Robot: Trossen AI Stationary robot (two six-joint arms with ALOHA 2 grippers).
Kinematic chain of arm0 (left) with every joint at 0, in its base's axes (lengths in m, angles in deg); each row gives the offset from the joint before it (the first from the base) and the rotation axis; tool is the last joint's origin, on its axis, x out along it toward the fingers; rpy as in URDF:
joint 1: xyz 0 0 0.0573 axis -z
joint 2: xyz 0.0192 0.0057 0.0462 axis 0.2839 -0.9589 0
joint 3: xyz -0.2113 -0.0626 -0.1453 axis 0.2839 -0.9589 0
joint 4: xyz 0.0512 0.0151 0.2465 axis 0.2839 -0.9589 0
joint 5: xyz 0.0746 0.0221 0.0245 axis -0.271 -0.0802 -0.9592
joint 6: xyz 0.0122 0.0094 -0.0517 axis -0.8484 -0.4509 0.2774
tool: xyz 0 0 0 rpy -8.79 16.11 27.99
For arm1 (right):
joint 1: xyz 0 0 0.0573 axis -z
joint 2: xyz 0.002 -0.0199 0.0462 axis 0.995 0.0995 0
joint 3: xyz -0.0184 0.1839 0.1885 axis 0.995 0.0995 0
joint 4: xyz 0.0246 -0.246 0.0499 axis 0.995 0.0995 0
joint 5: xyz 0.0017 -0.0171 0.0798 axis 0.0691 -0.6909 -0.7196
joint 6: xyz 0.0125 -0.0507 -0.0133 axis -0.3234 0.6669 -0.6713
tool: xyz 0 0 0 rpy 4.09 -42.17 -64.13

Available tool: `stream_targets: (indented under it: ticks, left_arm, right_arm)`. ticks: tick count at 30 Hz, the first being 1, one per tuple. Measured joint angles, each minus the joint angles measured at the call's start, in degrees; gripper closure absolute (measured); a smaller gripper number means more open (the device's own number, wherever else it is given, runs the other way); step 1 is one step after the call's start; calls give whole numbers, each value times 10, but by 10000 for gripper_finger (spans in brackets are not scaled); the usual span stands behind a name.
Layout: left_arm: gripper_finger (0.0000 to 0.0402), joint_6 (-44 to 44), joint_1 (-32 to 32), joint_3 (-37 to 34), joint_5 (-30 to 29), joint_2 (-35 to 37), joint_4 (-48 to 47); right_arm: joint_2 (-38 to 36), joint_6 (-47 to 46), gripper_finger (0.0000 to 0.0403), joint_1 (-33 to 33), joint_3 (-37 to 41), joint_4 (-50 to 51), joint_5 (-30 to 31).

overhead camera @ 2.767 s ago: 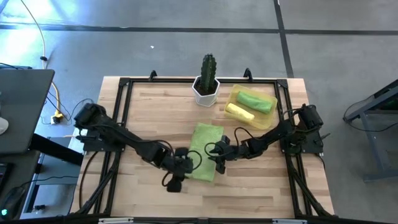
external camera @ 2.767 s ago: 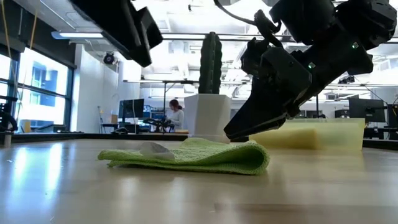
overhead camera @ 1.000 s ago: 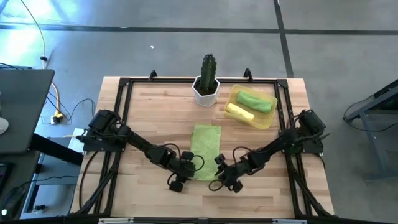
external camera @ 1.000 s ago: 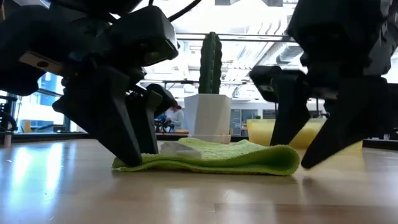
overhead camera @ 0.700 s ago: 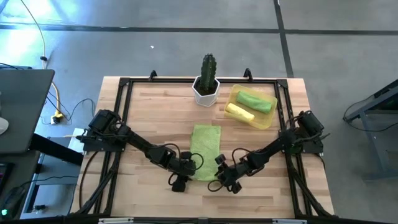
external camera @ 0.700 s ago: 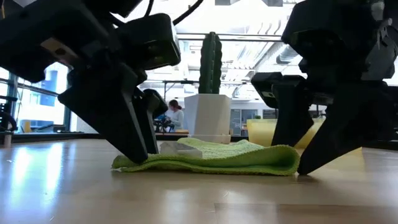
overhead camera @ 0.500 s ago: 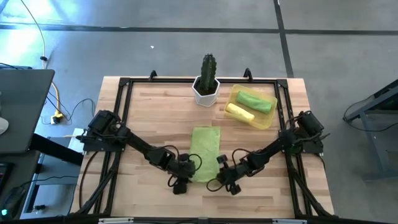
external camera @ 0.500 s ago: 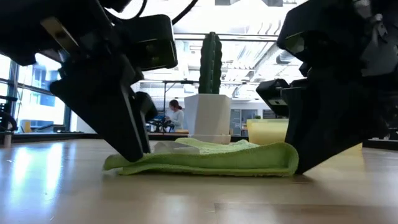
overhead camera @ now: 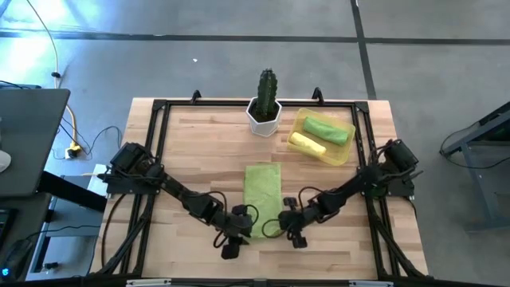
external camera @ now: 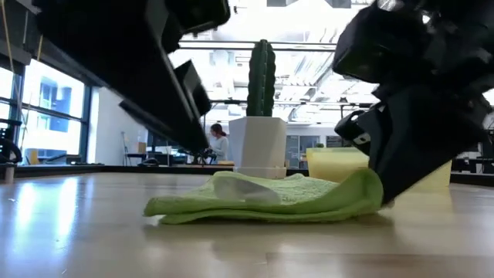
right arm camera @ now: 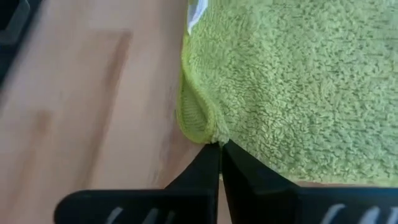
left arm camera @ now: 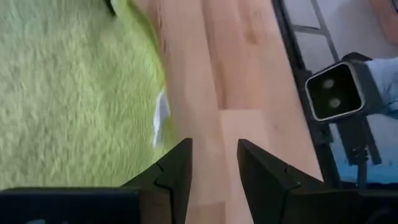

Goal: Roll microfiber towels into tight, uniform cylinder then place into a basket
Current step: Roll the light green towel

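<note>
A lime-green microfiber towel [overhead camera: 264,195], folded into a long strip, lies flat on the wood in mid-table. My right gripper [right arm camera: 219,152] is shut on its near right corner. My left gripper [left arm camera: 214,165] is open just above the near left corner; bare wood shows between its fingers and the towel's edge [left arm camera: 146,93] is beside one finger. The pale yellow basket [overhead camera: 344,150] stands at the far right with a green roll [overhead camera: 328,129] and a yellow roll [overhead camera: 307,143] lying in it. My right gripper pinches the towel's hemmed edge [right arm camera: 210,137] at the near right corner between its two fingers, slanting down from the table's right side. That corner [external camera: 369,189] is raised a little off the wood and curls up. The remainder of the towel lies flat.
A cactus in a white pot [overhead camera: 264,112] stands at the far edge behind the towel. A black frame [overhead camera: 159,143] runs round the table top. Bare wood [overhead camera: 199,151] lies left of the towel and along the near edge.
My right gripper has rolled about its own line and shut on the towel's near right corner, which now curls up off the wood. My left gripper has risen off the towel's left edge, turned, and gone toward the near edge; it stays open.
</note>
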Motion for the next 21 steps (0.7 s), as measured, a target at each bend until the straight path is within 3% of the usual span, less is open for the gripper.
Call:
stream_targets:
  ticks: [11,21]
  left_arm:
    - [284,-25,5,36,-9,6,-39]
    - [284,-47,37,40,-75,6,-59]
  right_arm:
    - [-7,-285,402,32,0,-12,-40]
    - [-16,-410,403,36,-1,-25,-22]
